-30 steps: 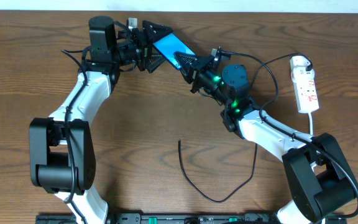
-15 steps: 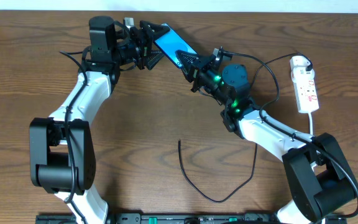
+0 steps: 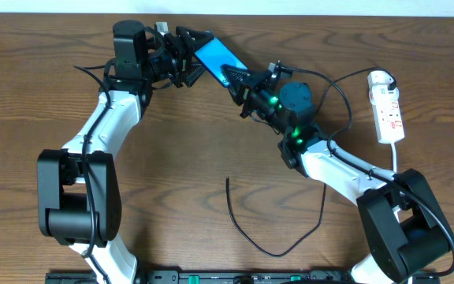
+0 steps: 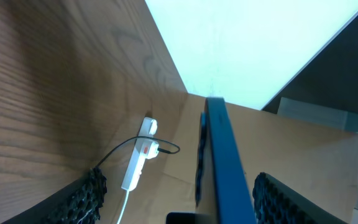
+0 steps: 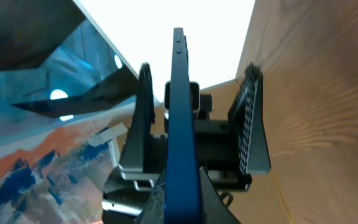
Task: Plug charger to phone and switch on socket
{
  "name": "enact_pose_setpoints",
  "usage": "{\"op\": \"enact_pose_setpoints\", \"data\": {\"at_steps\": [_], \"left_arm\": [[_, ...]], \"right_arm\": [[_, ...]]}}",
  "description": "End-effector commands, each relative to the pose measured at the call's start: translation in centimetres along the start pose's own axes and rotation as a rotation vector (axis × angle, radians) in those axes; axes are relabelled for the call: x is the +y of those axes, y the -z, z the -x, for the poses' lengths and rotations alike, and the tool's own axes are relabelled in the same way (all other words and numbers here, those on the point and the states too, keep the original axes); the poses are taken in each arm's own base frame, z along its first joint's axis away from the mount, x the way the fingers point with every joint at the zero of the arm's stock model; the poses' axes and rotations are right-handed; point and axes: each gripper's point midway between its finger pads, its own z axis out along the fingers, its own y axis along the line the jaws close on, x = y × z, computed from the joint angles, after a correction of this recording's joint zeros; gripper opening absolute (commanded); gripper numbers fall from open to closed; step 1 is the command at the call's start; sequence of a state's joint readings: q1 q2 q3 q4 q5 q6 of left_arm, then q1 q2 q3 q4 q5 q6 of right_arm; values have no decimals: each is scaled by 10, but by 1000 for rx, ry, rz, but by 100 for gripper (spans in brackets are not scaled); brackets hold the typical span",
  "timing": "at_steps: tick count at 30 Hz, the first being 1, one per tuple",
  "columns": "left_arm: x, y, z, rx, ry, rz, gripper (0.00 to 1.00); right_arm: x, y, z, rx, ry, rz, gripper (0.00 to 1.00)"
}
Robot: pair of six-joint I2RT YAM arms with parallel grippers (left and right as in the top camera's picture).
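Fingers (image 3: 241,79) of the right gripper (image 3: 228,73) pinch the phone (image 3: 221,57) by one end, tilted near the table's (image 3: 211,142) far edge, while the left gripper (image 3: 198,55) stands spread around its other end. Nearer lies the charger (image 3: 243,229), its cable loose and partly under the right arm (image 3: 329,162) — the socket (image 3: 388,106) lies far right.

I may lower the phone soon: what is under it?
Around the phone only wood table shows. The right gripper grips one end; the left gripper straddles the other, open. The charger lies well away, nearer the front. The spot directly beneath is covered by the phone itself.
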State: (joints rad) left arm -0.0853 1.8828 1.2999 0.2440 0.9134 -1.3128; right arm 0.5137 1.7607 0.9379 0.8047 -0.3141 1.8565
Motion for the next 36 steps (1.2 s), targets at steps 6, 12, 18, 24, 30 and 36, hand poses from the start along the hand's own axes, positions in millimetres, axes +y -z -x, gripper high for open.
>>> {"op": "enact_pose_setpoints", "data": {"at_steps": [6,12,18,24,30,36], "left_arm": [[-12,5,-3,-8,-21,-19,77],[-12,5,-2,-10,-21,-18,76],[-12,5,-2,-10,-22,-18,62],[-11,5,-2,-11,-32,-17,51],[-11,5,-2,-11,-32,-17,30],[-11,5,-2,-13,-32,-17,27]], "right_arm": [[11,-4,-14,26,-3,31,1],[11,-4,-14,26,-3,31,1],[11,-4,-14,26,-3,31,1],[11,-4,-14,26,-2,31,1],[11,-4,-14,26,-2,31,1],[11,-4,-14,26,-2,31,1]]}}
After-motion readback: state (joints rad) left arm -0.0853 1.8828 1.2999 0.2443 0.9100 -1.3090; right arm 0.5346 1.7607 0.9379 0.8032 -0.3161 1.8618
